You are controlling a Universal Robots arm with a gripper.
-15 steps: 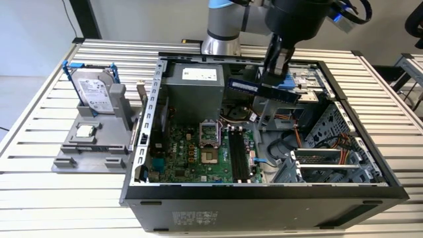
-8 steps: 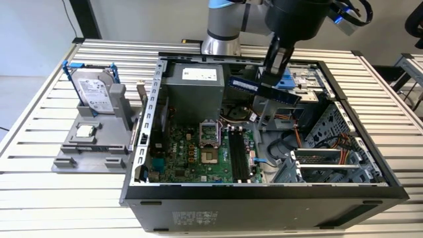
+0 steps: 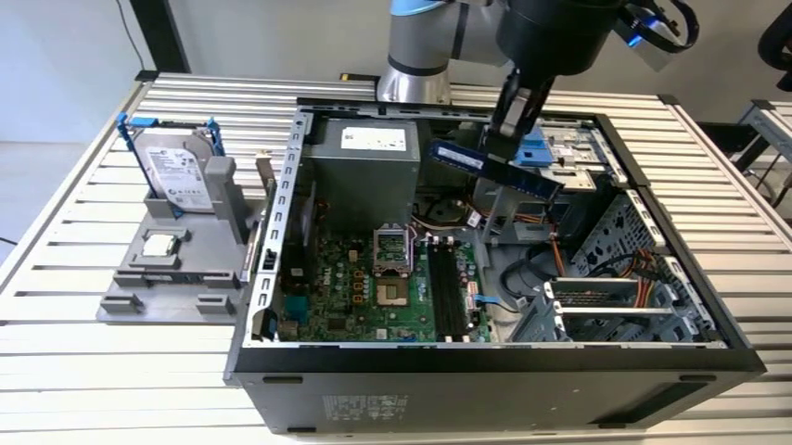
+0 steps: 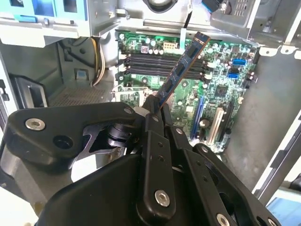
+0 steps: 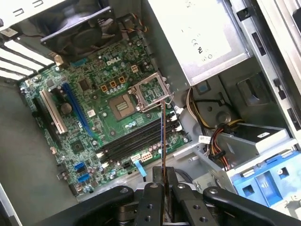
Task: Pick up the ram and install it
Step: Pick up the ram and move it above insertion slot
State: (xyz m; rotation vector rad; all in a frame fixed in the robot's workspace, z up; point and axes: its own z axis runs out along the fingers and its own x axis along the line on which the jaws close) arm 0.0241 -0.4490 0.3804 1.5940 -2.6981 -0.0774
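Clearance, as my gripper [image 3: 502, 150] hangs clamped on the ram [image 3: 465, 159] over the open case [image 3: 287, 213]: free air straight down to the memory slots [image 3: 446, 287]; power supply [image 3: 365, 176] clear of their far end; raised socket frame [image 3: 391, 243] just beside, exterior view's left; cables [image 3: 551, 264] and drive cage [image 3: 613, 306] crowd my way on the exterior view's right.

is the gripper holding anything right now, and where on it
The gripper holds the ram: jaws shut on its upper long edge, roughly mid-length in the exterior view.
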